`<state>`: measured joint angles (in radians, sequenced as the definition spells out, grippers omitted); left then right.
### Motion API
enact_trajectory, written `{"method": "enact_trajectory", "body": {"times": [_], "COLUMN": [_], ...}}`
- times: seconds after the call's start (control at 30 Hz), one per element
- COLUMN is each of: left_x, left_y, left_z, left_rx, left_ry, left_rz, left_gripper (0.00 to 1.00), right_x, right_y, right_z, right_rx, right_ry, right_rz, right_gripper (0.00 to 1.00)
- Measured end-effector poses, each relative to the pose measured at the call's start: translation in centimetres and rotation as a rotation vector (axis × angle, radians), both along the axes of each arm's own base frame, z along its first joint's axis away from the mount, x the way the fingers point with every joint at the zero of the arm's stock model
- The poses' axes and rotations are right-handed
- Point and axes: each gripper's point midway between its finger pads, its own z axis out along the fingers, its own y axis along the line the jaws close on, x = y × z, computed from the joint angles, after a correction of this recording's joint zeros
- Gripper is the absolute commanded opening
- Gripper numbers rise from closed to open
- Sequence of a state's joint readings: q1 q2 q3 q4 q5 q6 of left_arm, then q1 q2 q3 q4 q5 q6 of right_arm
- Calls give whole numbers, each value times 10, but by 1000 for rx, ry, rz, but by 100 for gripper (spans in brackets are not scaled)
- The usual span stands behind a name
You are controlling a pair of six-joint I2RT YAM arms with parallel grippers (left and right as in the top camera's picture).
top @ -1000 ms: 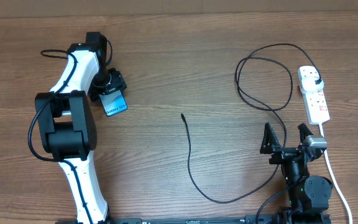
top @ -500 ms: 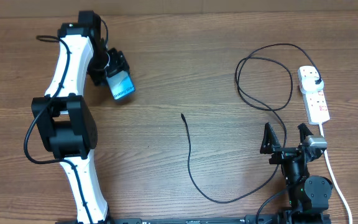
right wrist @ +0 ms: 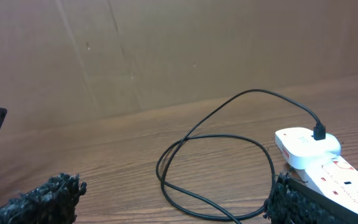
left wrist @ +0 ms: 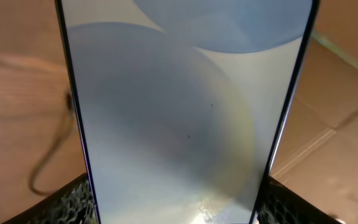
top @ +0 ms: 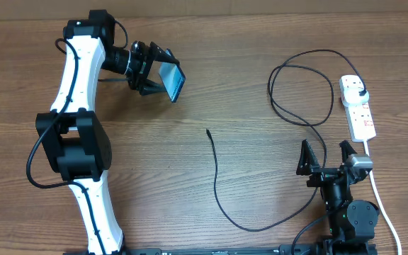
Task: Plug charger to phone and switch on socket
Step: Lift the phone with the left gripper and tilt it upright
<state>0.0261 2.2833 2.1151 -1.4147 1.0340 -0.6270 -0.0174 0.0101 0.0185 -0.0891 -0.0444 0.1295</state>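
Note:
My left gripper (top: 156, 75) is shut on the phone (top: 173, 81) and holds it tilted in the air at the table's far left. In the left wrist view the phone's light screen (left wrist: 185, 112) fills the frame between the two fingers. The charger's black cable (top: 217, 185) lies loose on the table; its connector tip (top: 207, 131) is mid-table and its plug (top: 360, 92) sits in the white socket strip (top: 358, 108) at the right. My right gripper (top: 326, 159) is open and empty near the front edge, beside the socket (right wrist: 328, 163) and cable loop (right wrist: 216, 168).
The socket's thick white cord (top: 381, 202) runs toward the front right edge. A brown cardboard wall (right wrist: 166, 56) stands behind the table. The cable loops (top: 303, 88) lie left of the socket.
My left arm has lifted the phone off the table and swung it rightward, turning it on edge. The right arm, cable and socket have not moved.

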Motion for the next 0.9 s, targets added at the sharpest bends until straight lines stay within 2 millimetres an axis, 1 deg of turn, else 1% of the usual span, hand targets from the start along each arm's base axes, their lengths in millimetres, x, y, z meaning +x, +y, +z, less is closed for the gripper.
{"method": "enact_trajectory", "body": {"times": [0.07, 0.17, 0.4, 0.9], "left_x": [-7, -10, -9, -9], "left_y": [-4, -8, -13, -15], "left_z": [7, 14, 27, 32], "left_rx": [-49, -91, -175, -202], "left_ry": [50, 75, 93, 99], "left_rz": [6, 10, 20, 24], "left_gripper": [4, 4, 4, 4], "right_x": [0, 0, 0, 0], "right_y": [0, 0, 0, 0], "right_z": [0, 0, 0, 0], "right_rx": [0, 0, 0, 0], "right_ry": [0, 0, 0, 0], "right_rz": [0, 0, 0, 0], "right_gripper": [100, 100, 100, 100]}}
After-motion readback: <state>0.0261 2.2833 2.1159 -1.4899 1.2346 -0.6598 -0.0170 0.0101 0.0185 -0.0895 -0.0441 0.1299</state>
